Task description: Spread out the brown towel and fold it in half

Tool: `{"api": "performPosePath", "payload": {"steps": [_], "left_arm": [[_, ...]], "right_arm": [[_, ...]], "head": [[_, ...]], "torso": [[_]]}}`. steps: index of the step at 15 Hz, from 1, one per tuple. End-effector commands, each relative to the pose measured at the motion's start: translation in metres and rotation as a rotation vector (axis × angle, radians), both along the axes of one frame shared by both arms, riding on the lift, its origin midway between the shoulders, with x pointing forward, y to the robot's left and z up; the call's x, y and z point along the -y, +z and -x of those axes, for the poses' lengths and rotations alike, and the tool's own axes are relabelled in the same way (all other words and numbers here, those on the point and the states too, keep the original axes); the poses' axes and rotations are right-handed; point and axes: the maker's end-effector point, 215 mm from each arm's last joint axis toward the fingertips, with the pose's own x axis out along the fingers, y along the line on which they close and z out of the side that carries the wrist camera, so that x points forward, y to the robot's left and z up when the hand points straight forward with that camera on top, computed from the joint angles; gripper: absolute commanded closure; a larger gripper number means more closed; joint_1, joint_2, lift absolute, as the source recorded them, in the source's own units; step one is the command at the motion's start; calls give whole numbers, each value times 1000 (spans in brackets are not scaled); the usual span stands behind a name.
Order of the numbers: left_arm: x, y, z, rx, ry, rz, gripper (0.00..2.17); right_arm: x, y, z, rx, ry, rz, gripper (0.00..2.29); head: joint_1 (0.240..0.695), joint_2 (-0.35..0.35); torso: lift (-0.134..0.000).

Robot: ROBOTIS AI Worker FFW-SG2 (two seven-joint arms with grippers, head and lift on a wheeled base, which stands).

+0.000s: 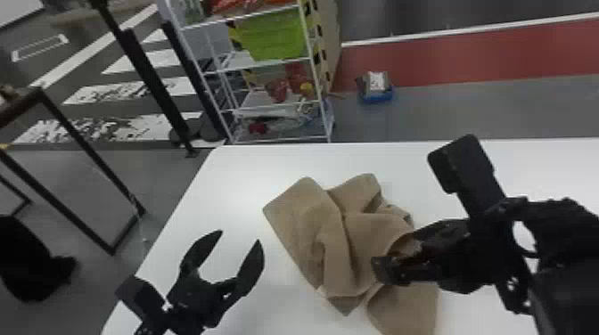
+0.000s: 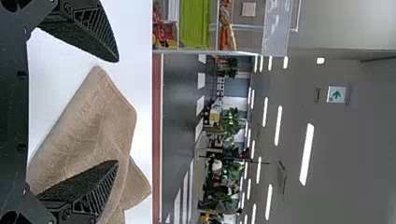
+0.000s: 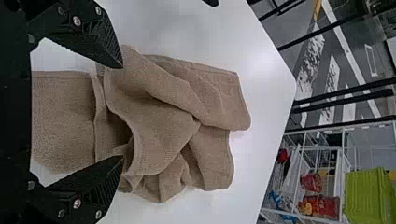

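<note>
Soft, bunched brown towel point(image 1: 312, 227) wants a pinch at its corners

The towel lies crumpled on the white tabletop point(image 1: 240, 178), in from the left edge and short of the far edge, with its near flap point(image 1: 408, 309) trailing away from the far edge. It looks light, limp and slightly rough, so it should grip easily and not slip; nothing about it seems fragile. The trouble is its floppiness: a pinch in the middle would probably lift a wad of several layers and leave the folds as they are.

Better holds are the outer tips. The left corner point(image 1: 271, 209), pointing to the tabletop's left edge, looks flat and reachable for the left arm point(image 1: 191, 307), whose jaws stand wide apart beside the cloth. The right arm point(image 1: 566, 289) has its jaws wide too, with nothing clamped, above the cloth's right side. Closing there would catch only air; following the hem to a true corner seems wiser. With two corners held, a gentle pull apart should open the cloth, though a low drag could tuck an edge under
</note>
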Motion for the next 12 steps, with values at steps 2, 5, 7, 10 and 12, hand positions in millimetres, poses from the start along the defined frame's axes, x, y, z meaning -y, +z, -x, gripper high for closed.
{"api": "performPosePath", "payload": {"steps": [2,5,7,10,12], "left_arm": [[-1,2,0,5,4,6,117],[-1,1,0,3,6,5,117],[-1,1,0,4,7,5,117],[-1,2,0,5,6,7,117],[-1,1,0,3,6,6,117]], "right_arm": [[-17,-14,16,-57,64,11,215],[-25,-21,29,-83,94,9,215],[-27,-30,40,-111,103,3,215],[-34,-42,60,-142,125,9,218],[-26,-48,59,-138,116,33,218]], "head": [[695,350],[695,350],[695,350],[695,350],[695,350]], "torso": [[-124],[-124],[-124],[-124],[-124]]}}
